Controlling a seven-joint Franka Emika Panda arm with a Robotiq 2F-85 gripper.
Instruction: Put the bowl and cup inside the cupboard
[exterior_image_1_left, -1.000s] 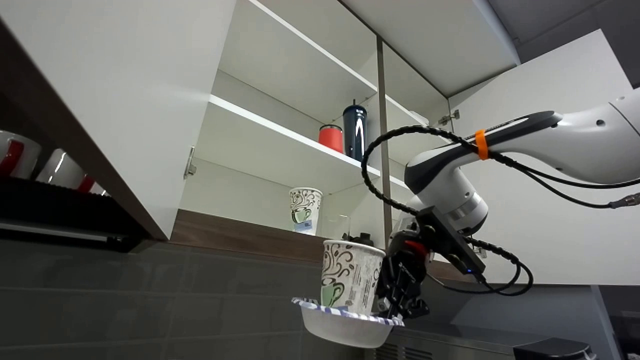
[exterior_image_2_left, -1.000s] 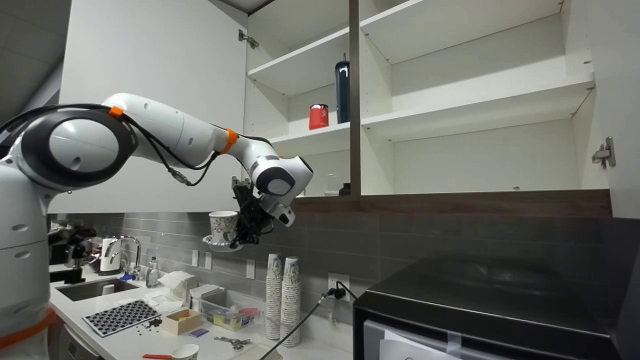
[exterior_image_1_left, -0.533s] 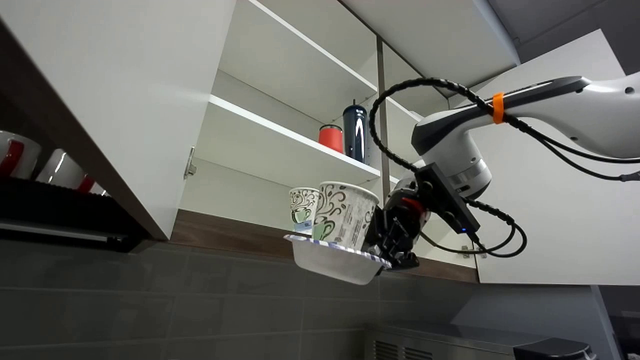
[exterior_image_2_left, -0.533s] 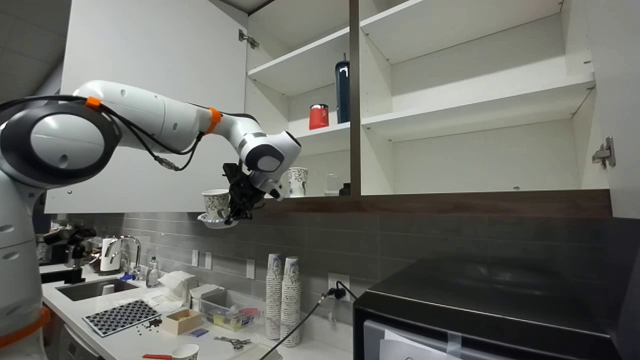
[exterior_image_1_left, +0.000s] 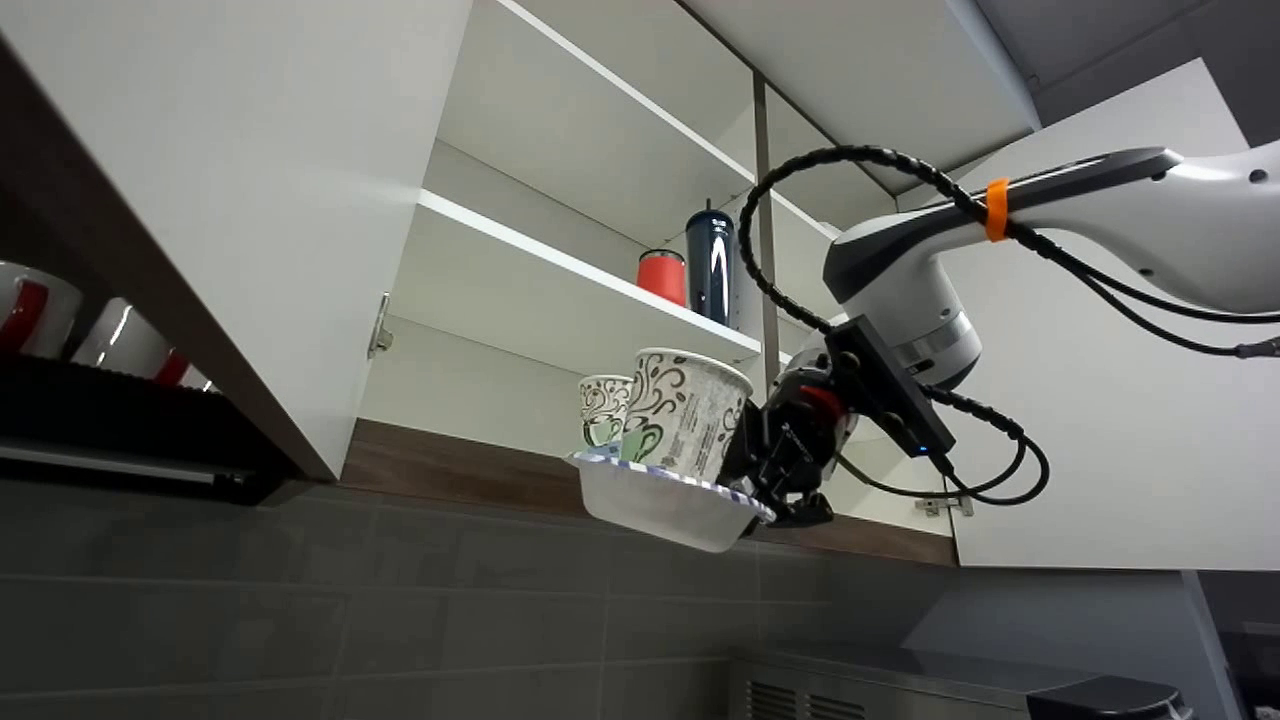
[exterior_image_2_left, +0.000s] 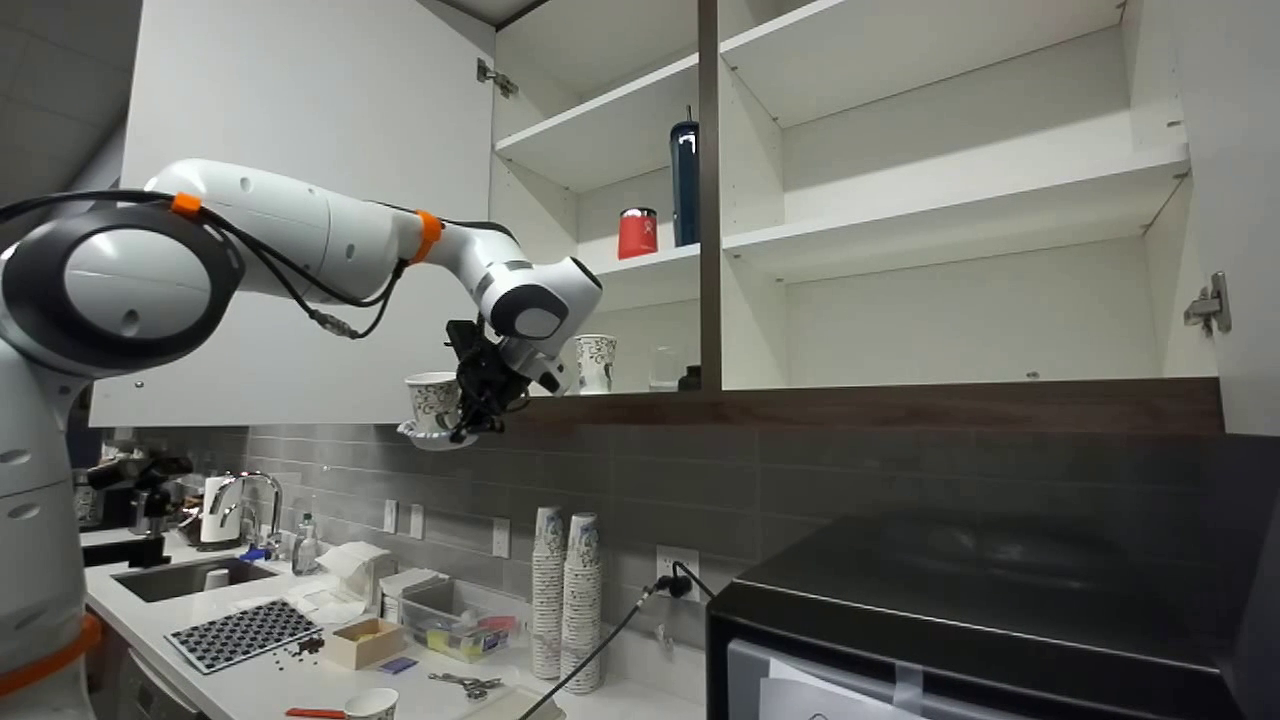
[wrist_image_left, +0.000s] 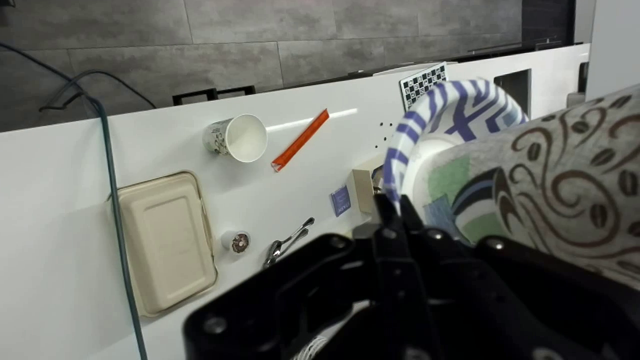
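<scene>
Within tool (wrist_image_left: 398, 207), white bowl (exterior_image_1_left: 665, 503), purple-patterned

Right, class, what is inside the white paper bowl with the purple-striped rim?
A tapered white paper cup with brown swirls sits inside the white paper bowl. Part of the bowl's patterned inner wall shows; whatever lies under the cup is covered.

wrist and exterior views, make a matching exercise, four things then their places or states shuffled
1. shallow white bowl with blue-striped rim
2. squat red tumbler
3. slim orange-red packet
4. black robot gripper

A. closed on the bowl's rim
B. inside the white cupboard
C. holding a swirl-printed white paper cup
D. lying on the white counter

Right pairs: 1-C, 2-B, 3-D, 4-A
</scene>
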